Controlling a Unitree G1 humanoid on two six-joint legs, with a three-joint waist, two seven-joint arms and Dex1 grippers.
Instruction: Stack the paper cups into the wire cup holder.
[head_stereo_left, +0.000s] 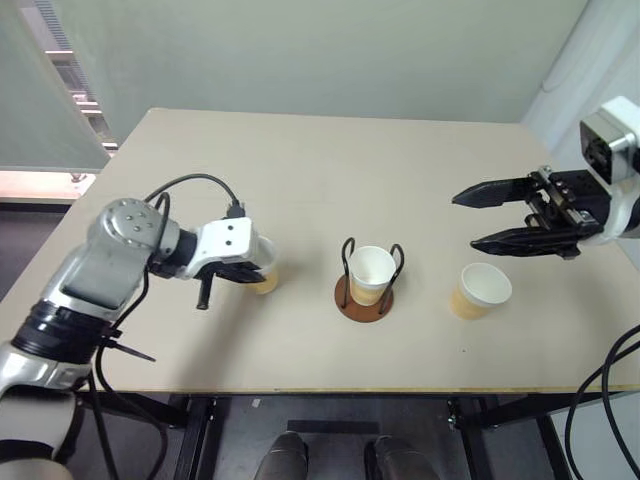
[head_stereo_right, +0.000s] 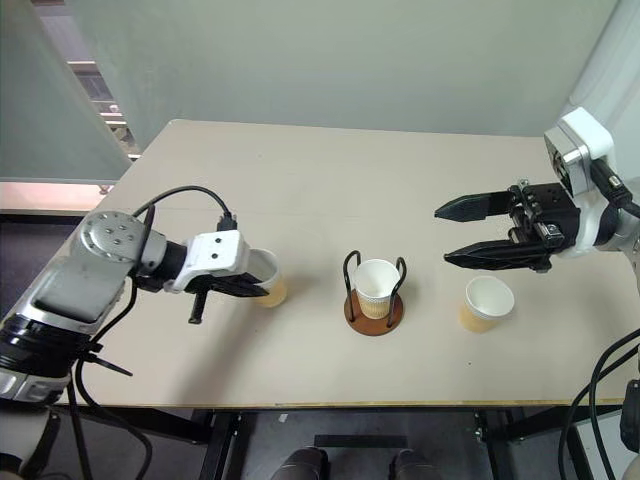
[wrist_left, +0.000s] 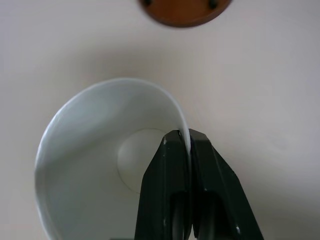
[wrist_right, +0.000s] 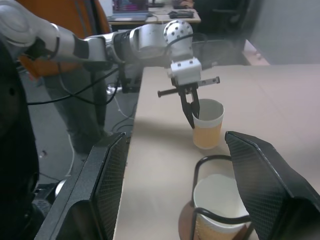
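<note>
The left pincer (wrist_left: 189, 150) is clamped on the rim of an upright paper cup (head_stereo_left: 266, 268). The wire cup holder (head_stereo_left: 366, 297), already holding one cup (head_stereo_left: 372, 272), stands just right across bare table (head_stereo_left: 300, 170). The right pincer (head_stereo_left: 492, 218) hangs spread, empty, above the third cup (head_stereo_left: 481, 289).

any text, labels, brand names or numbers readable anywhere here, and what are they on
None can be read.
The paper cups are plain, with no print.
The wire cup holder bears no label.
A screen in the background of the right wrist view is too blurred to read.
</note>
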